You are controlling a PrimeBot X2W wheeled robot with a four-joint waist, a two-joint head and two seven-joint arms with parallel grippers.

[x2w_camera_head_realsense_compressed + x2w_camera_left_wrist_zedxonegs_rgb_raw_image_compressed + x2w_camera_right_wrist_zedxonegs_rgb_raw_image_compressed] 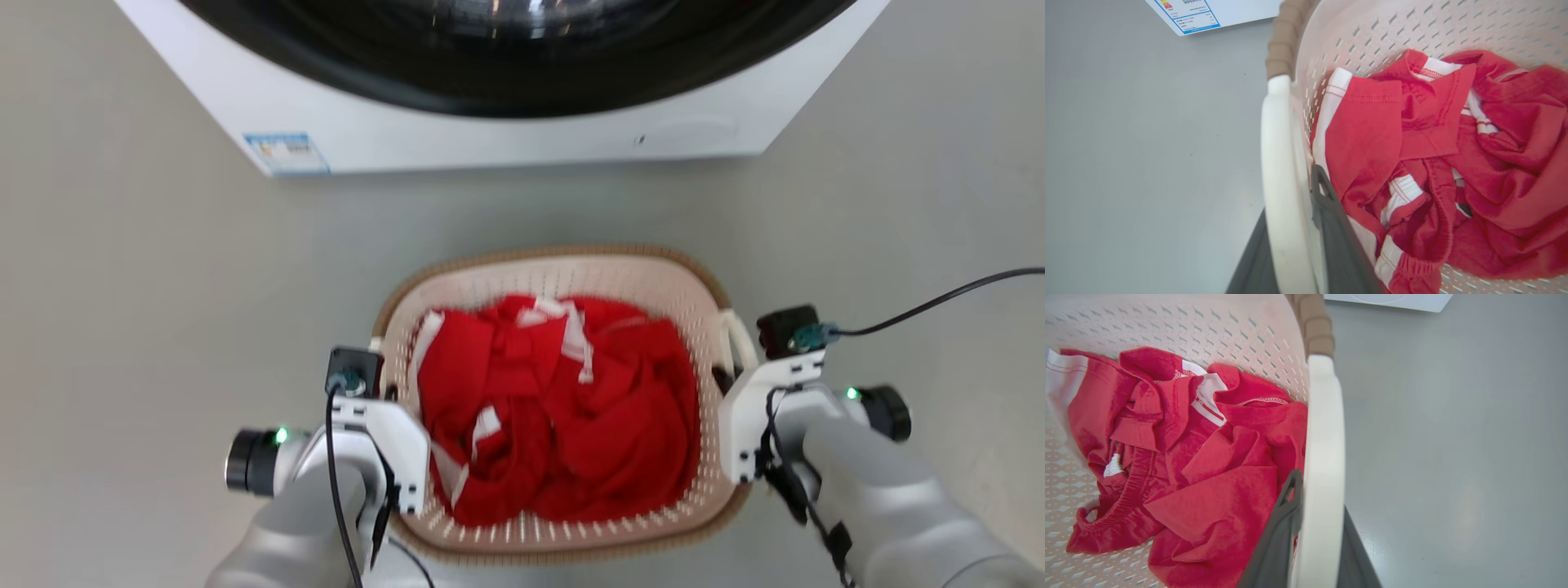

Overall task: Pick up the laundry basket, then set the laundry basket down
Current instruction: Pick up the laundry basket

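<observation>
The laundry basket (pixel 571 255), cream and perforated with a brown woven-look rim, stands in the middle of the head view with red and white clothes (pixel 563 408) inside. My left gripper (pixel 385 384) is at its left side and my right gripper (pixel 728 377) at its right side. In the left wrist view my left gripper (pixel 1290 204) is shut on the white loop handle (pixel 1276 143), one dark finger inside the basket and one outside. In the right wrist view my right gripper (pixel 1321 498) clamps the other white handle (pixel 1325 416) the same way.
A white front-loading washer (pixel 506 122) with a dark round door stands just beyond the basket. Grey floor (pixel 147 310) lies to both sides. A black cable (pixel 939 302) runs from my right wrist off to the right.
</observation>
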